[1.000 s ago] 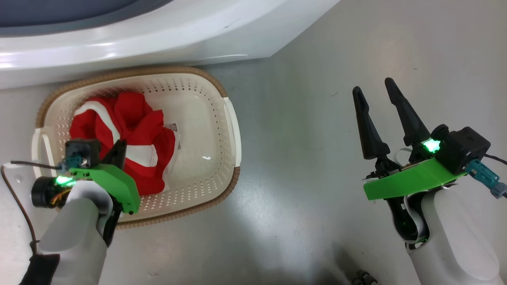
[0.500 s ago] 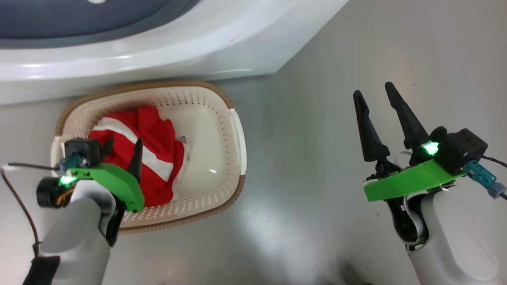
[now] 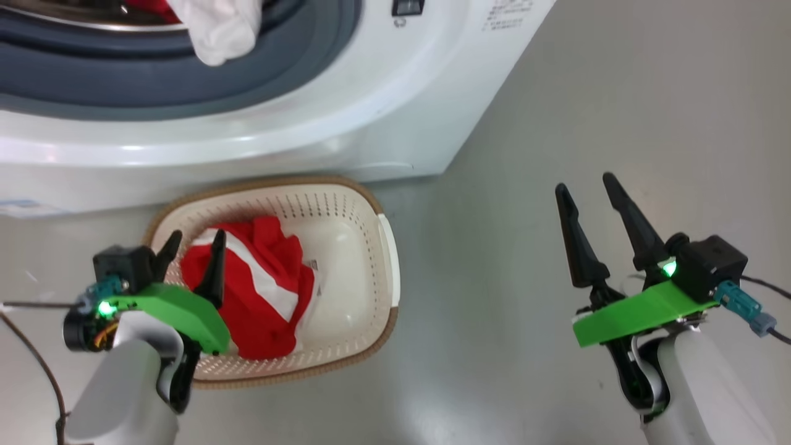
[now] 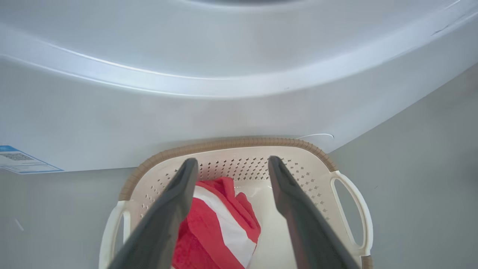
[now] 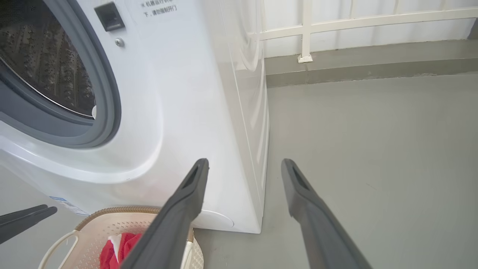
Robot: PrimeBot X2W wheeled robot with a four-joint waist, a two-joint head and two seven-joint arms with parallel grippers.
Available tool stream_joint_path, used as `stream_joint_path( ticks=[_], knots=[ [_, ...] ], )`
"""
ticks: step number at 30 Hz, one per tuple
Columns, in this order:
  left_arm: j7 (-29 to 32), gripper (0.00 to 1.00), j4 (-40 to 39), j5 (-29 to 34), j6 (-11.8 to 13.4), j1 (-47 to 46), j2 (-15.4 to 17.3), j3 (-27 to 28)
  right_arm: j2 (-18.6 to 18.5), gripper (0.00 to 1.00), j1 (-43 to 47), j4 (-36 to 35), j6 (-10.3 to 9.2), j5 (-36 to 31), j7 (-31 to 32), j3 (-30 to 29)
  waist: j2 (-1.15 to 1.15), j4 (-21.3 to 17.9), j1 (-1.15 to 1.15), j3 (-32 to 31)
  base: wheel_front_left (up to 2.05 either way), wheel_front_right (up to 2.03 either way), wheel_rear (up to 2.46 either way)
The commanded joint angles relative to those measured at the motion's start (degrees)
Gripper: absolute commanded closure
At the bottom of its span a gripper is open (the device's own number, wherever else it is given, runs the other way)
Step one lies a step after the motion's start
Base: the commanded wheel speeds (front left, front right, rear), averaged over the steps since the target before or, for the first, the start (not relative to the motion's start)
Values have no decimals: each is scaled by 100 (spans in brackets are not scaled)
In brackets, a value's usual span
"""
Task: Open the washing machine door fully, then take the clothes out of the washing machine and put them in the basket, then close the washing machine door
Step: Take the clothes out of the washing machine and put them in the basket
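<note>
Both grippers are wide open and holding nothing. The left gripper (image 3: 196, 240) hangs over the left half of the basket (image 3: 371, 259). Its fingers are spread and point toward the washer (image 3: 371, 123), and its pale forearm comes up from the lower left of the head view.

The red cloth (image 3: 266, 296) with the white bands lies bunched in the basket right under those fingers. It's not pinched between them, though I can't tell if one finger brushes it. The right half of the basket is bare. The basket sits on the floor (image 3: 556, 93), tucked up against the washer's front, just below the opening.

The right gripper (image 3: 584, 183) is well off to the right over bare floor, with its fingers apart, pointing forward and leaning a bit left.

The white cloth (image 3: 219, 31) droops out of the drum mouth over the grey ring (image 3: 185, 86), with a sliver of red beside it.
</note>
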Motion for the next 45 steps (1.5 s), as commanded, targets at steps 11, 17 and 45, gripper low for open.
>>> stream_joint_path(
  ticks=[11, 17, 45],
  knots=[
    [-70, 0, -1360, 728, -32, 1024, -109, 1080, -48, 0, 630, 14, 35, -115, -36, -89, 0, 354, 0, -1168, 0, 0, 0],
    [-70, 0, -1968, 1048, -32, 1438, -194, 1377, -134, 0, 839, 71, 35, -66, -36, -117, 0, 438, 0, -1528, 0, 0, 0],
    [-70, 0, -4487, 1538, -32, 3729, -517, 2295, -364, 0, 1714, -118, 35, 76, -36, -287, 0, 515, 0, -2380, 0, 0, 0]
  ],
)
